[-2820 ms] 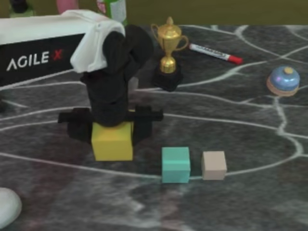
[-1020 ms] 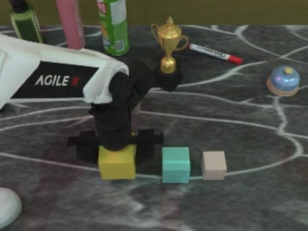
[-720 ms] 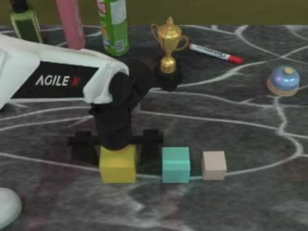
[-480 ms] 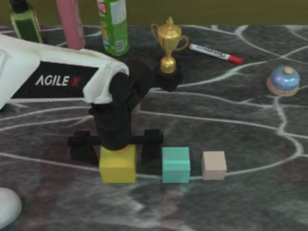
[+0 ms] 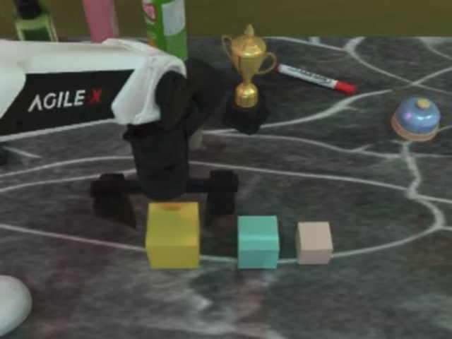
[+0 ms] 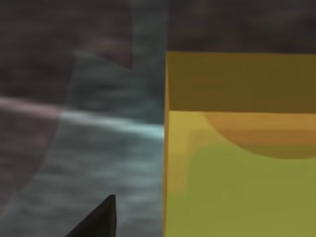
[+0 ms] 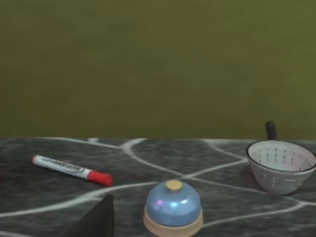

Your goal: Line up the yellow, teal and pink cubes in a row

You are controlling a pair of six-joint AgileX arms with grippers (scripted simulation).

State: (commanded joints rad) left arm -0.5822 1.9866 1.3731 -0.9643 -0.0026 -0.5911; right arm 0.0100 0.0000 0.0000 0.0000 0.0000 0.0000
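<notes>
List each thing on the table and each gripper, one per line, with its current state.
Mustard-yellow cube: released, flat on table, leftmost in row.
Turquoise-teal cube: flat, middle of row.
Pale pink cube: flat, right end of row.
Left gripper: open, raised just behind the yellow cube.
Gold trophy: upright.
Red-capped marker: lying, capped.
Blue desk bell: upright.
White colander: upright.

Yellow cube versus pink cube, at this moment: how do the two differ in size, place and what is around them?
The yellow cube is the largest in the row; the pink cube is the smallest. The yellow one sits at the row's left end, the pink one at its right end, with the teal cube between. The left gripper hangs open just behind the yellow cube; only the teal cube is near the pink one. Both rest flat on the table.
</notes>
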